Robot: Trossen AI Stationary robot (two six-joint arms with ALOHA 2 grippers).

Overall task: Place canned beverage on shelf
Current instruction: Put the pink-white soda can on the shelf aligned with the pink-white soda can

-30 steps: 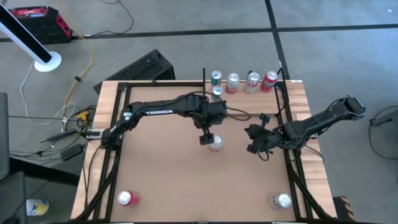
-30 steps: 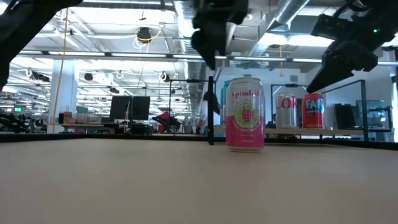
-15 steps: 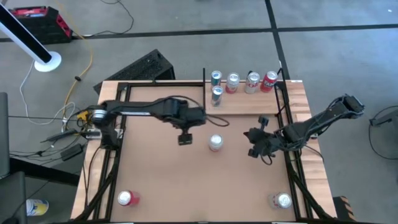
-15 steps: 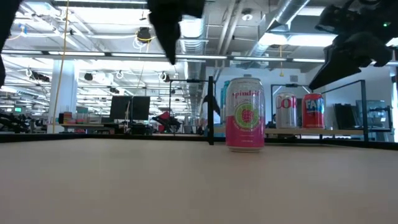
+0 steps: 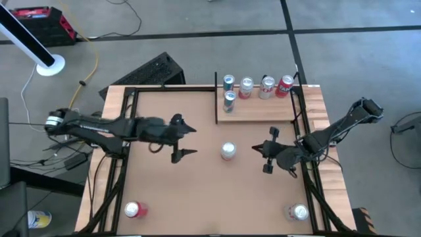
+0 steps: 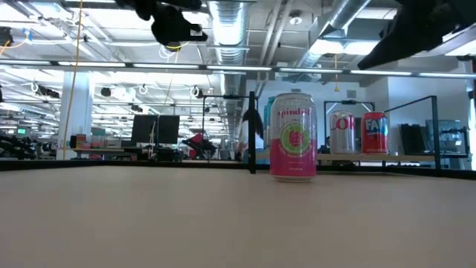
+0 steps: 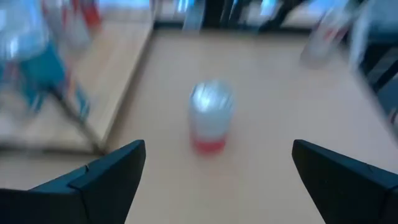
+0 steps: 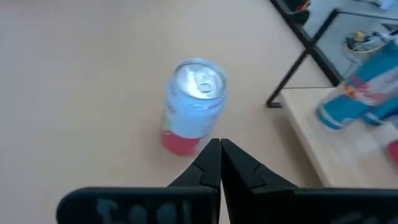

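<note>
Brown tabletop (image 5: pixel 197 191), black frame at its edges. Pale wood shelf (image 5: pixel 263 110) sits at the far right corner; five cans (image 5: pixel 247 87) stand on the shelf, four along its far edge. Pink-and-white can (image 5: pixel 227 151) upright mid-table, just off the shelf's near edge. Red can (image 5: pixel 135 209) near left corner, another can (image 5: pixel 297 212) near right corner.

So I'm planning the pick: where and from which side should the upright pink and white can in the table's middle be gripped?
Grip the pink and white can across its round side wall, mid-height, coming level from the open left gripper; it stands upright with bare table around it.
</note>
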